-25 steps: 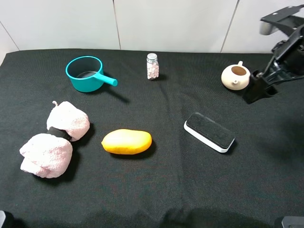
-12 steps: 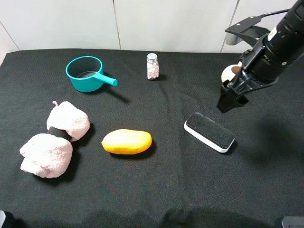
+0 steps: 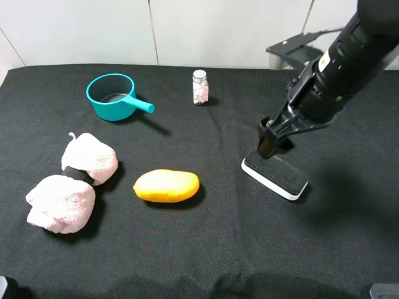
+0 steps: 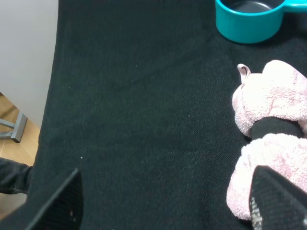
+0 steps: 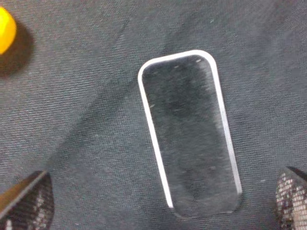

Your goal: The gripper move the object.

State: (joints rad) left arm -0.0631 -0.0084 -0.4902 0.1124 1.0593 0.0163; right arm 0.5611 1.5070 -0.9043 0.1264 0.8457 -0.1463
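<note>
The object, a flat oblong eraser (image 3: 278, 175) with a black felt top and white base, lies on the black cloth right of centre. My right gripper (image 3: 269, 144) hangs just above its far-left end. In the right wrist view the eraser (image 5: 189, 132) lies between the two spread fingertips (image 5: 29, 201), untouched, and the right gripper (image 5: 160, 206) is open and empty. My left gripper (image 4: 168, 206) is open and empty over bare cloth near the left table edge, beside the pink towels; it does not show in the high view.
A yellow mango (image 3: 166, 185) lies left of the eraser. Two pink rolled towels (image 3: 75, 180) and a teal pot (image 3: 112, 96) are at the left. A small bottle (image 3: 200, 86) stands at the back middle. The right arm hides the teapot.
My right arm has swung from the back right, down and to the left, to just above the eraser. It now covers the teapot. Nothing on the table moved.
</note>
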